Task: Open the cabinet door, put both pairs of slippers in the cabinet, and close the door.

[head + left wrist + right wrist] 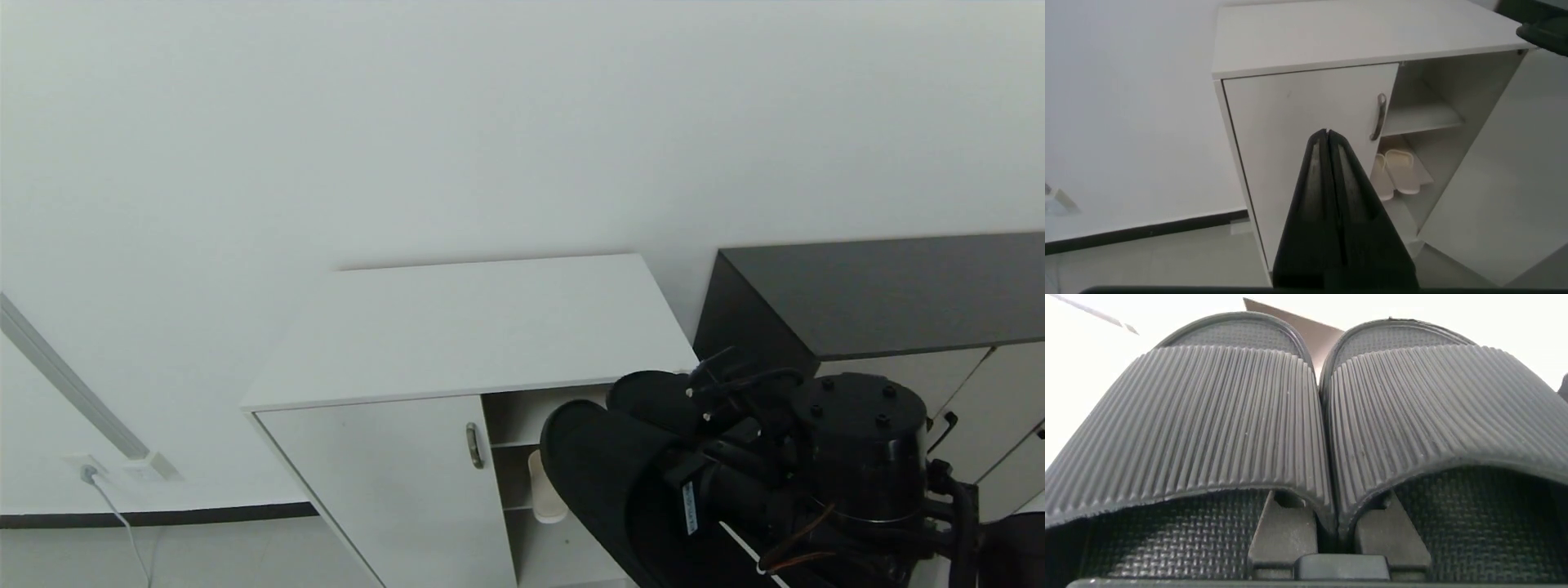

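Black slippers (1315,416) pinched side by side in my right gripper (1335,535), up before the white cabinet's (465,327) open right side. White slippers (1402,170) sit on a shelf inside. My left gripper (1327,147) is pressed together, empty, facing the closed left door (1290,122).

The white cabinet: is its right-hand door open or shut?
Open. That side of the cabinet shows its shelves, with pale slippers lying inside; the left door beside it is shut.
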Robot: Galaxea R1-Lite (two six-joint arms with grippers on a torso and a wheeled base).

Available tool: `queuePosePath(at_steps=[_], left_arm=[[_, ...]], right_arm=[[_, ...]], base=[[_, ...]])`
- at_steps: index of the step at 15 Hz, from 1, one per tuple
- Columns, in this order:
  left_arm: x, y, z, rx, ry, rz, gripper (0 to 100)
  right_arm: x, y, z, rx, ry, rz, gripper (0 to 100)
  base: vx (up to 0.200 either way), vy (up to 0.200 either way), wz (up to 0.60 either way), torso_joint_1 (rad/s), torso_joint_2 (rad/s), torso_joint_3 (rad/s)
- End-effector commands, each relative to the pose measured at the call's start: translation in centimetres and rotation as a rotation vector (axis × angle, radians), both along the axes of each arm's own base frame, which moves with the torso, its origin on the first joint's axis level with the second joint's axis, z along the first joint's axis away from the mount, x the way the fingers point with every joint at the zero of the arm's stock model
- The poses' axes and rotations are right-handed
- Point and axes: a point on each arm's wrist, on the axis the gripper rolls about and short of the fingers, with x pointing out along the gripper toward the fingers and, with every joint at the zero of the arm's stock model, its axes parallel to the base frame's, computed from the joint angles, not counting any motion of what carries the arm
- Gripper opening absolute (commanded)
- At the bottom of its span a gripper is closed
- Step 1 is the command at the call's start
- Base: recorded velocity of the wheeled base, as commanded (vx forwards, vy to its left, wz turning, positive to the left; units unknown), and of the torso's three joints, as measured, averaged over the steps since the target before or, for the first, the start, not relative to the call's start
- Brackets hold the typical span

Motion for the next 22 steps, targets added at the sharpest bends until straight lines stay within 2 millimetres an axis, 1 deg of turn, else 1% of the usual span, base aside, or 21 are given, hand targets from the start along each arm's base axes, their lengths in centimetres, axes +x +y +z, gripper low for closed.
queuePosePath(at_steps=[1, 7, 14, 22], left_arm=[[0.01, 0.00, 0.00, 0.000, 0.001, 0.001, 0], [0.01, 0.00, 0.00, 0.000, 0.001, 0.001, 0], [0.01, 0.00, 0.00, 0.000, 0.001, 0.001, 0], [0.00, 0.00, 0.04, 0.000, 0.000, 0.001, 0]], right_arm=[[-0.25, 0.04, -0.22, -0.006, 0.006, 0.010, 0], [-0.83, 0.12, -0.54, 0.008, -0.009, 0.026, 0], [-1.09, -0.07, -0.98, -0.010, -0.002, 0.030, 0], [-1.04, -0.01, -1.15, -0.014, 0.002, 0.030, 0]], base=[[0.000, 0.000, 0.00, -0.154, 0.35, 0.193], [0.000, 0.000, 0.00, -0.173, 0.40, 0.224], [0.000, 0.000, 0.00, -0.227, 0.55, 0.317], [0.000, 0.000, 0.00, -0.189, 0.51, 0.318]])
